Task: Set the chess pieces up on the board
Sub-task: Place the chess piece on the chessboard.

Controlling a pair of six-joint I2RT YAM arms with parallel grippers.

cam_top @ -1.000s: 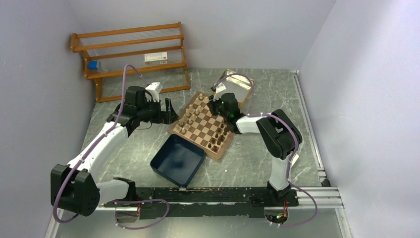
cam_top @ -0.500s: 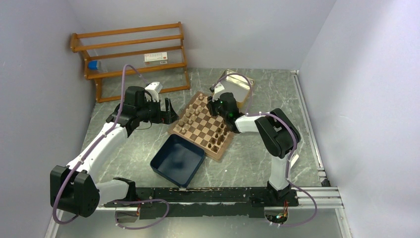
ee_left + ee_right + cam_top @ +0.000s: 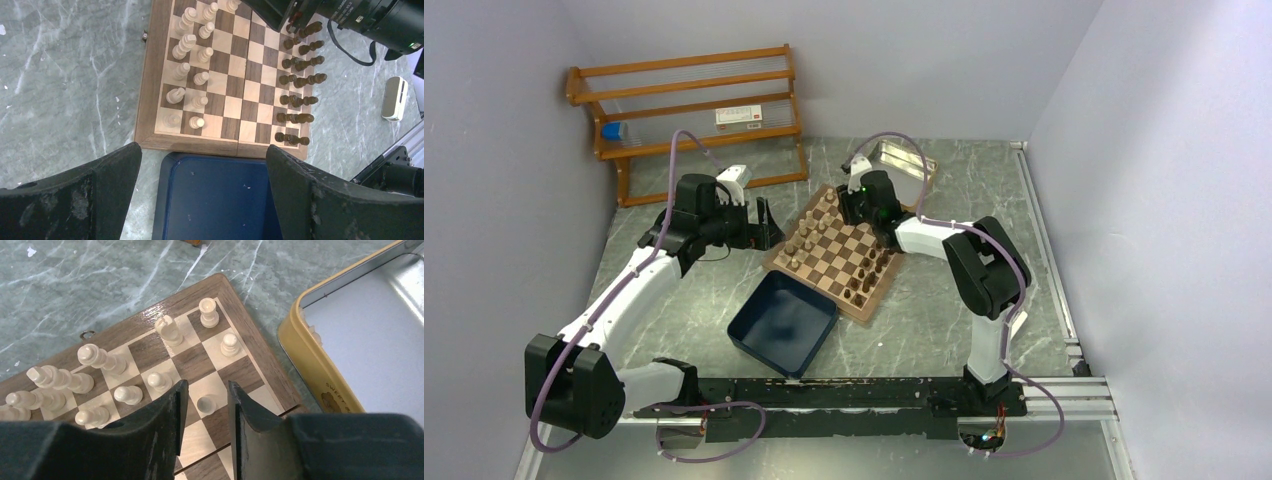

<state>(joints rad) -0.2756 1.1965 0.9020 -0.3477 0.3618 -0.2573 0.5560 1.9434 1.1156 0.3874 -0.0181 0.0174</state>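
Tan pawn [image 3: 206, 402] stands on the board [image 3: 255, 347] between the right gripper's [image 3: 206, 387] narrowly parted fingers; the left gripper [image 3: 203, 149] hangs wide open.

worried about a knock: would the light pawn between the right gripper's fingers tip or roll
Likely tips easily: the light pawn stands upright on a small round base. Once toppled, its round turned body would probably roll.

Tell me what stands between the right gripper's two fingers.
A light pawn stands on the board between the fingers of the right gripper, apart from both; the right wrist view shows it.
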